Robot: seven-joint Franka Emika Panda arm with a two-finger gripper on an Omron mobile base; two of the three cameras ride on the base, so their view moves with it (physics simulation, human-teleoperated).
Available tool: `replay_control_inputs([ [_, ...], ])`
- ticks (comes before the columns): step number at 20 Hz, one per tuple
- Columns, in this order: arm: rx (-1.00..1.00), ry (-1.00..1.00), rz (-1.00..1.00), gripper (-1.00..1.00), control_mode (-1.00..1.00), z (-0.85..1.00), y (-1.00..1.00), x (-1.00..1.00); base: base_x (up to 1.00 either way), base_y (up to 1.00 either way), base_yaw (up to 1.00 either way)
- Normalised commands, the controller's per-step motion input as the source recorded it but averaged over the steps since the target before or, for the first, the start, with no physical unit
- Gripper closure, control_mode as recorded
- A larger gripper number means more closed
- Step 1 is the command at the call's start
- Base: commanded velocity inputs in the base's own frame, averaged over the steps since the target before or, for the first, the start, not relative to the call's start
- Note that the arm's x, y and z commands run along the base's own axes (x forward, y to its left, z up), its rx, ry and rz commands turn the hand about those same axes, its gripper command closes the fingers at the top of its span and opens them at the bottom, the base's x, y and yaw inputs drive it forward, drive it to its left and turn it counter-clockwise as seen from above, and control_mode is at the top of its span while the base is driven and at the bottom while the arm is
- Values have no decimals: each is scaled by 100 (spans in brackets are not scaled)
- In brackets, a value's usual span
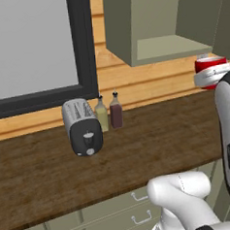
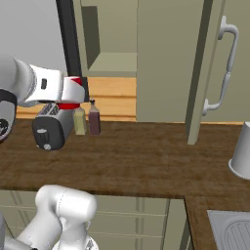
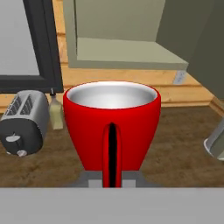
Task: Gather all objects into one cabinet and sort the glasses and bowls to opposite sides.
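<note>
I have the gripper [image 3: 111,181] clamped on the handle of the glossy red mug [image 3: 111,127], upright above the wooden counter [image 1: 152,138], right of the toaster [image 1: 82,127]

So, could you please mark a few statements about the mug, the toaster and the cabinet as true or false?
1. The gripper holds the red mug by its handle. True.
2. The red mug stands on the counter. False: it is held up in the air above the counter.
3. The toaster stands on the counter beside two bottles. True.
4. The cabinet shelf in view holds a bowl. False: the visible shelf is bare.
5. The mug is tipped on its side. False: it is upright, mouth up.
</note>
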Motion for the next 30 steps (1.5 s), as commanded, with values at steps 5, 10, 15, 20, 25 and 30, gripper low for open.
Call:
replay_control_inputs([
  [5, -1, 8, 4, 100, -100, 0, 50, -31, 0, 0, 0],
  [10, 6, 0, 1, 100, -100, -17, 0, -8, 0, 0, 0],
  [15, 11, -4, 0, 100, -100, -40, -1, -3, 0, 0, 0],
  [20, 1, -9, 0, 100, -100, -20, 1, -6, 0, 0, 0],
  [25, 0, -13, 0, 100, -100, 0, 0, -17, 0, 0, 0],
  [30, 0, -6, 0, 100, -100, 0, 0, -9, 0, 0, 0],
])
